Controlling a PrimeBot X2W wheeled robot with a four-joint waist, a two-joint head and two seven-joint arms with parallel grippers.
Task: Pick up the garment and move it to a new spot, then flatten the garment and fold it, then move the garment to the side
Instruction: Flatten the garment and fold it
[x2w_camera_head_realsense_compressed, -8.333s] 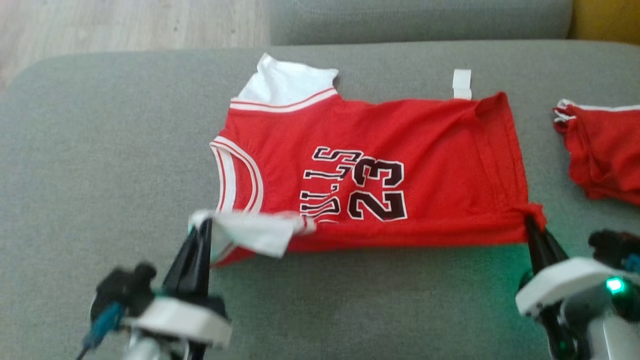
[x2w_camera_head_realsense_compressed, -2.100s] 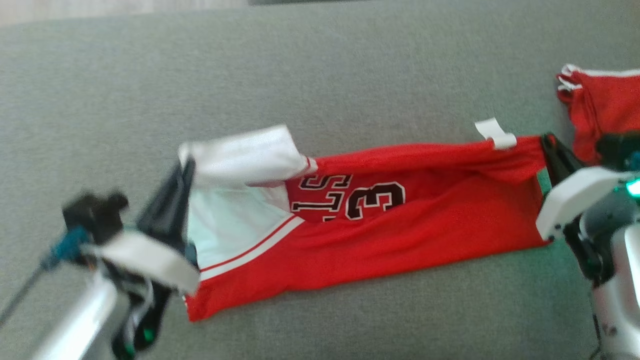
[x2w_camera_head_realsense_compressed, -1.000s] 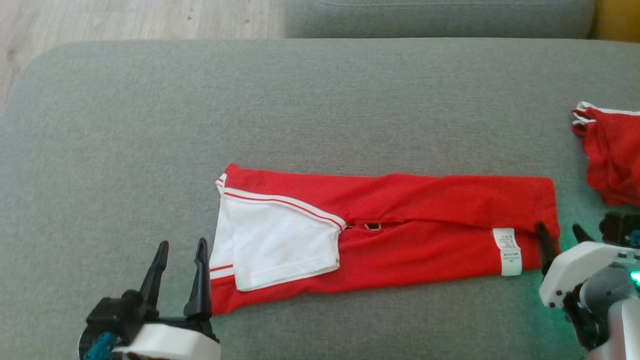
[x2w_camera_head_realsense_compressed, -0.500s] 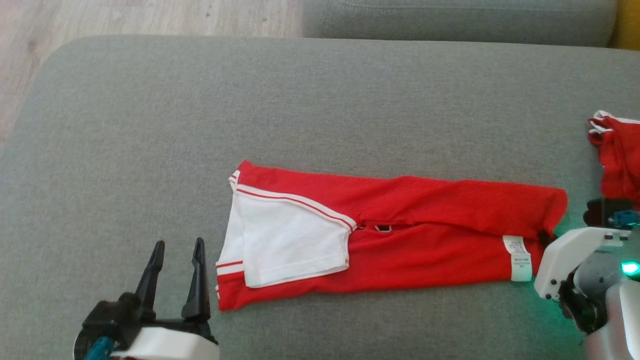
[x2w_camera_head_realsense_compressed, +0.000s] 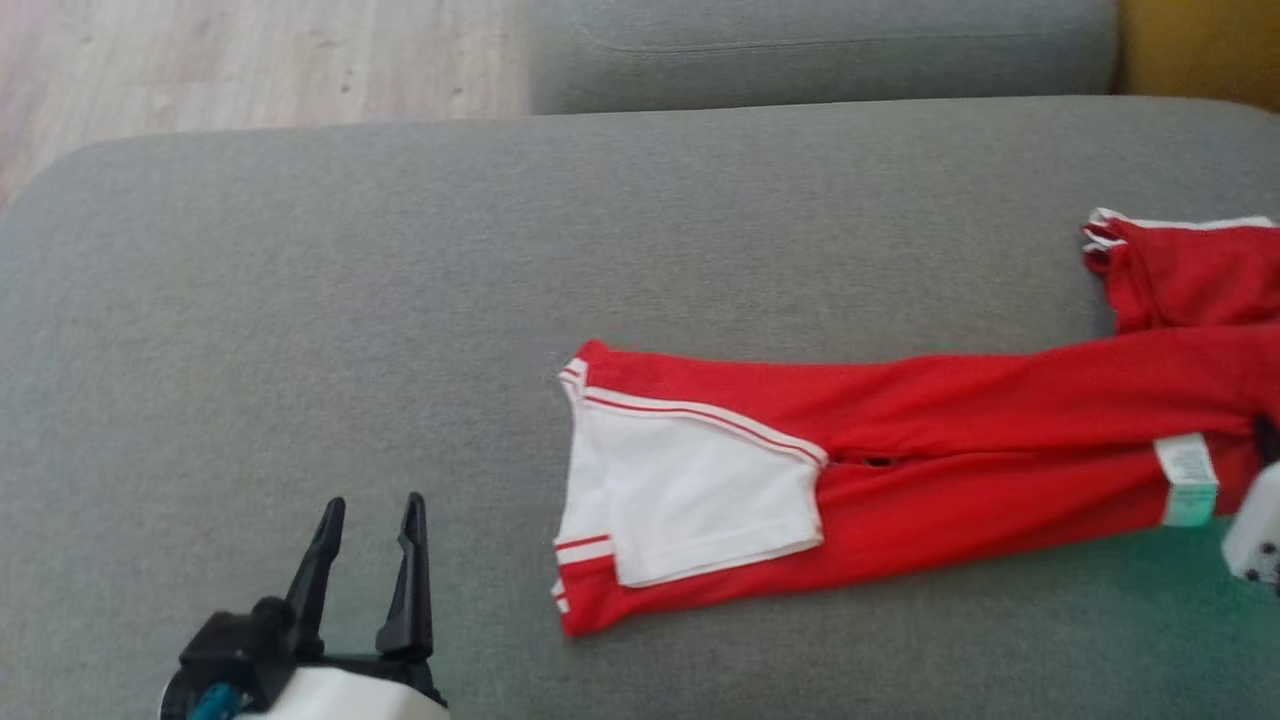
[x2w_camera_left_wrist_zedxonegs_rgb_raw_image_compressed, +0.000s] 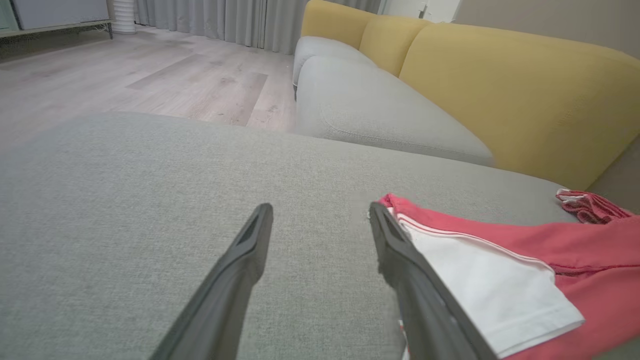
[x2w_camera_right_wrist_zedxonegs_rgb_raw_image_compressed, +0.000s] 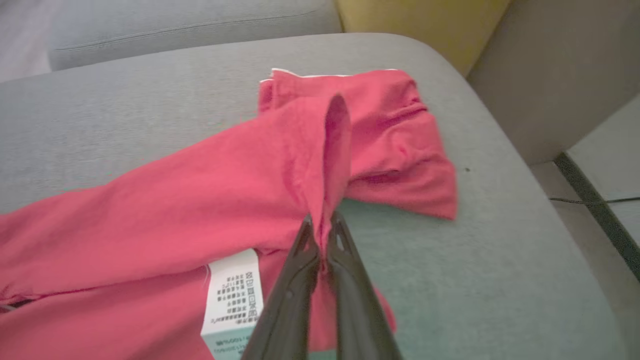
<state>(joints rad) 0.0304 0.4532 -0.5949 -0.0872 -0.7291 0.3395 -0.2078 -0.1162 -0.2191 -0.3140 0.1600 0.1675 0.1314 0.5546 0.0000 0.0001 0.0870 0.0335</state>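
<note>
Now the right gripper (x2w_camera_right_wrist_zedxonegs_rgb_raw_image_compressed: 324, 222), fingers apart a second ago, clamps the garment (x2w_camera_head_realsense_compressed: 900, 440) near its label (x2w_camera_right_wrist_zedxonegs_rgb_raw_image_compressed: 232, 295), likely for the next fold; the left gripper (x2w_camera_head_realsense_compressed: 374, 505) stays spread.

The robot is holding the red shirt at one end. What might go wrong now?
1. The right jaws pinch only one end of the jersey; the left jaws stand open, off the cloth. Dragged like that, the fold and the white sleeve may slip apart.
2. The held end sits close by the other red garment, so it might rumple or drag that along too.
</note>
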